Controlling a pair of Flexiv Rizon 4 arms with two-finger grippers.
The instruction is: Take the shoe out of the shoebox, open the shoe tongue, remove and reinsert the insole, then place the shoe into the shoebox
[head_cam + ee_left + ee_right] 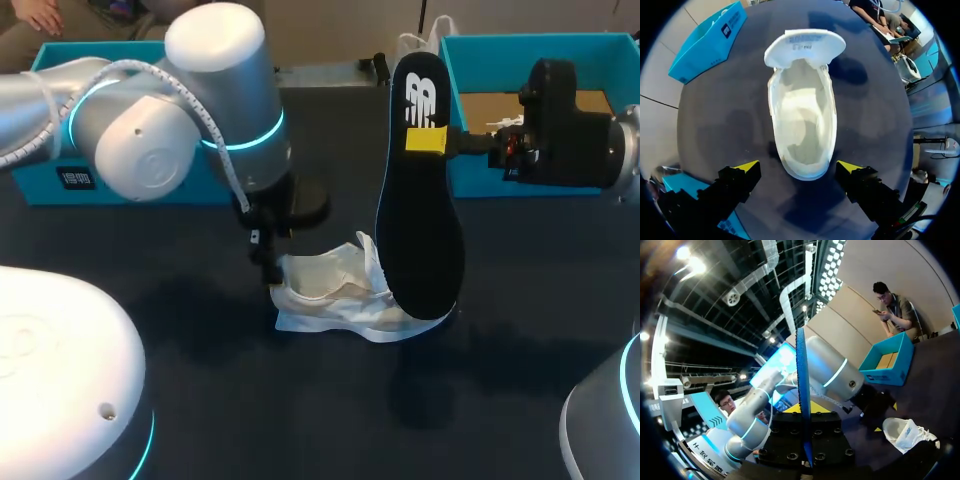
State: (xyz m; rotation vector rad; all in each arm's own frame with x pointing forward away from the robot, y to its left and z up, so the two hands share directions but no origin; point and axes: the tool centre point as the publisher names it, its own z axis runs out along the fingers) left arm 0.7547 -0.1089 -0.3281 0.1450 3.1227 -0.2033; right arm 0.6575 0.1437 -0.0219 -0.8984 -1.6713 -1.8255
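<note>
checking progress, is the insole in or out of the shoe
Out: the right gripper holds the insole upright; the shoe is empty inside.

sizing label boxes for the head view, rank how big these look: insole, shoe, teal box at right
1. teal box at right, though partly hidden and farther back
2. insole, raised nearer the camera, so maybe flattered
3. shoe, partly behind the insole

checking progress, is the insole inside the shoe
No, the right gripper holds the insole upright, out of the shoe, whose inside shows empty.
</note>
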